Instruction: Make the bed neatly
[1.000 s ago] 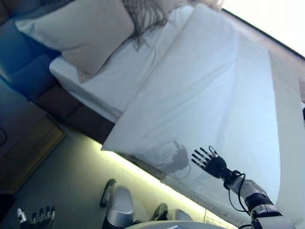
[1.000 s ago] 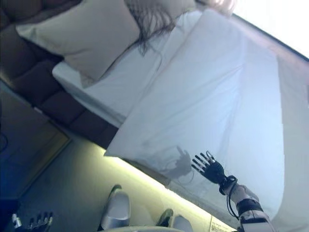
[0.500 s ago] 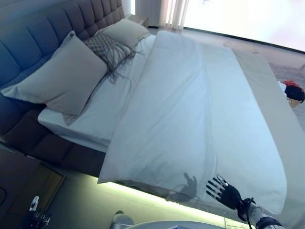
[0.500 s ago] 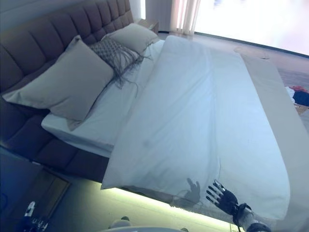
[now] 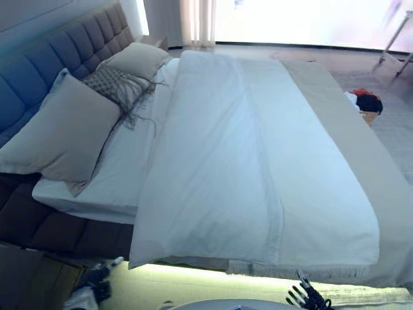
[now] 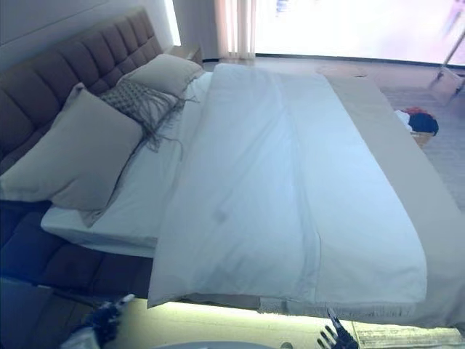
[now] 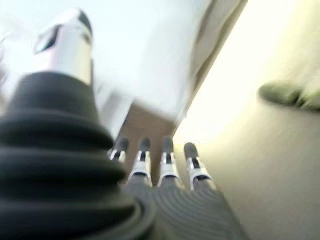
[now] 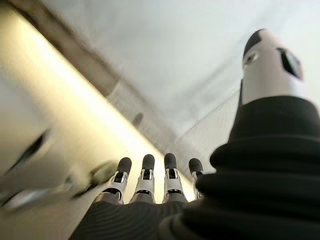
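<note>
A smooth white duvet (image 5: 258, 168) lies flat across the wide grey-headboard bed (image 5: 58, 58). Both the right hand (image 5: 308, 298) and the left hand (image 7: 160, 175) hang beside it, fingers (image 8: 145, 175) straight, holding nothing.

Clothes heap (image 5: 366, 101) on floor (image 5: 393, 123)

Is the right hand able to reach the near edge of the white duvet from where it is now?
Probably yes. The right hand is open and holds nothing, just below the near edge of the white duvet, with only the lit bed base between them; nothing blocks it.
</note>
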{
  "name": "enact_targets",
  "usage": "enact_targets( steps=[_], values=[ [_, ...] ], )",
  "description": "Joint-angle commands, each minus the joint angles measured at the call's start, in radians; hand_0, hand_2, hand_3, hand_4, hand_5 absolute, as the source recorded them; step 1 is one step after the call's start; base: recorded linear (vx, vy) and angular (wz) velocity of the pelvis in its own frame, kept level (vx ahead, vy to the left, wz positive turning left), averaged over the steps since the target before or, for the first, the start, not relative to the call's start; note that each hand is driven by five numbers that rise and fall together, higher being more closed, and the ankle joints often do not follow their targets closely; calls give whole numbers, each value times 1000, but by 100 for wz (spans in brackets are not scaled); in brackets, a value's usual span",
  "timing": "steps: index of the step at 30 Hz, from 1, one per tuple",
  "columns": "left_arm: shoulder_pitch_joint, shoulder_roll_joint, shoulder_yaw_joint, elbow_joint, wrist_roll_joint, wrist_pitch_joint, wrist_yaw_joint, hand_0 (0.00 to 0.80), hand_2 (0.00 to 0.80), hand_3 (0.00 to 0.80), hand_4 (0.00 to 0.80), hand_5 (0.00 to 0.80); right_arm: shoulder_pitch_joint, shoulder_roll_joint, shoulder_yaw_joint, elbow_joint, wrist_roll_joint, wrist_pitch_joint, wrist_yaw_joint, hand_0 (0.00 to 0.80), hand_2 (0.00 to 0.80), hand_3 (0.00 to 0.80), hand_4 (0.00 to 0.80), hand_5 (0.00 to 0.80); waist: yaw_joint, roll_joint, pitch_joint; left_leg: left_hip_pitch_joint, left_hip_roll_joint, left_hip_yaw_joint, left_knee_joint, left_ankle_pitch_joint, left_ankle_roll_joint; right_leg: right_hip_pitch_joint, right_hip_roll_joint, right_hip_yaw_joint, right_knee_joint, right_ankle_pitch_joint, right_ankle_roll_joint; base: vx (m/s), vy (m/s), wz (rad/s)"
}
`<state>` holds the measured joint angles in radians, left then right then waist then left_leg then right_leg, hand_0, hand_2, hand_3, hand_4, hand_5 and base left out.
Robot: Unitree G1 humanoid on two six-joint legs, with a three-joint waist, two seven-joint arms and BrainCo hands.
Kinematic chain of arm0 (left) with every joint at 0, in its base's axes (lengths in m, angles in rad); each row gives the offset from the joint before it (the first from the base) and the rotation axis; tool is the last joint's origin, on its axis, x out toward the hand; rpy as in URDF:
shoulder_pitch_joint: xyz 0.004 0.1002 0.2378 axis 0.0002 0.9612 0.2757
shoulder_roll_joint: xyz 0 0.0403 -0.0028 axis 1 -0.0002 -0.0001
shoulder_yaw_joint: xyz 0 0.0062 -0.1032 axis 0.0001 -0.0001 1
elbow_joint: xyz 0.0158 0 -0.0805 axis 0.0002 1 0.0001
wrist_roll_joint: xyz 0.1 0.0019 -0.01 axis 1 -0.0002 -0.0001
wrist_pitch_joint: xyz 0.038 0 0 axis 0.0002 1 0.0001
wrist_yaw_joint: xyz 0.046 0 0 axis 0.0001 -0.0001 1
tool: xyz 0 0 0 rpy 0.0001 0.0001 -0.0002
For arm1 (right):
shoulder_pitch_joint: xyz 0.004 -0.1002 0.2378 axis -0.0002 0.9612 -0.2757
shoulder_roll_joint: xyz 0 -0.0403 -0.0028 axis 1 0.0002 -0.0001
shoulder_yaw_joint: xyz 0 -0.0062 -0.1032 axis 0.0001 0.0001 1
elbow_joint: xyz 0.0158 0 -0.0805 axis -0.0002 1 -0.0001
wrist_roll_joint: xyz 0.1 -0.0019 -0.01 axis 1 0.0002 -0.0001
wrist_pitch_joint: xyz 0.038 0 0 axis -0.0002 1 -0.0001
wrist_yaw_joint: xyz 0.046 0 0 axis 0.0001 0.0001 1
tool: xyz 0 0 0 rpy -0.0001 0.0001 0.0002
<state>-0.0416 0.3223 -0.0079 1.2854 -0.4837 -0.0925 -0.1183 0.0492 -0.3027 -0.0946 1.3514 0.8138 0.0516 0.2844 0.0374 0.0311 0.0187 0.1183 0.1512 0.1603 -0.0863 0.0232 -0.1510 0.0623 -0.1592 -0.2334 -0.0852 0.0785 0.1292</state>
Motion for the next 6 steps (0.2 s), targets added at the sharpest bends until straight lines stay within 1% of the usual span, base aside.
enact_targets(
  steps=[1, 3, 6],
  values=[
    [-37, -44, -6, 68, 7, 27, 16, 0, 0, 0, 0, 0, -73, 41, 37, 23, -35, -5, -15, 0, 0, 0, 0, 0, -3, -10, 8, -29, 7, -4, -1, 25, 31, 14, -48, -23, -2, 12, 15, 44, -25, -19],
    [-29, -77, -25, 75, 3, 35, 19, 0, 0, 0, 0, 0, -75, 56, 54, 8, -31, -5, -32, 0, 0, 0, 0, 0, -5, -17, 8, -24, 10, -3, -1, 23, 31, 18, -46, -21, -2, 12, 13, 30, -36, -4],
    [-17, -101, -37, 82, -47, 62, -7, 0, 0, 0, 0, 0, -77, 58, 61, -3, -34, -3, -23, 0, 0, 0, 0, 0, -4, -23, 8, -14, 13, 0, -1, 20, 31, 26, -45, -21, -2, 11, 12, 14, -21, 1]
  ],
)
